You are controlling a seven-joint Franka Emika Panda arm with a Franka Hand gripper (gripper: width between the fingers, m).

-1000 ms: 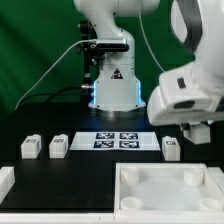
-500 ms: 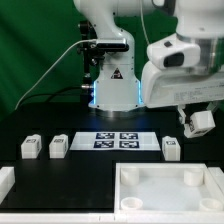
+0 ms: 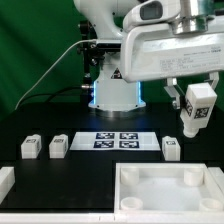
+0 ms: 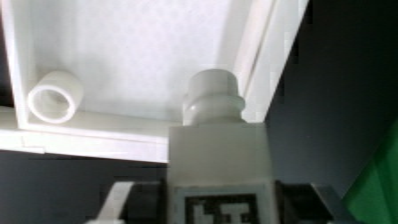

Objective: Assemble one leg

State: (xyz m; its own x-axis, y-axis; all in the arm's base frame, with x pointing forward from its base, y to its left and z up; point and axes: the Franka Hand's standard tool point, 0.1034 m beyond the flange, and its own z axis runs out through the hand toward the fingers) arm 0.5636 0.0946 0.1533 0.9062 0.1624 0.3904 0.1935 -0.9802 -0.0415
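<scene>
My gripper (image 3: 197, 103) is shut on one white leg (image 3: 198, 108) and holds it in the air at the exterior view's right, above the table. In the wrist view the held leg (image 4: 217, 150) fills the middle between the dark fingers (image 4: 125, 205), tag facing the camera and its round peg end pointing at the white panel (image 4: 143, 50) below. The peg end hangs over the panel's rim near a corner. Three more legs stand on the black table: two on the left (image 3: 30, 147) (image 3: 58, 146) and one on the right (image 3: 171, 148).
The large white rimmed panel (image 3: 150, 172) lies at the front right. Four round white stubs stand inside it. The marker board (image 3: 117, 140) lies in the middle in front of the robot base. A white part's edge (image 3: 5, 181) shows at the front left.
The arm has risen and swung toward the camera, now filling the upper right. The held leg has gone up from near the table, still in the gripper.
</scene>
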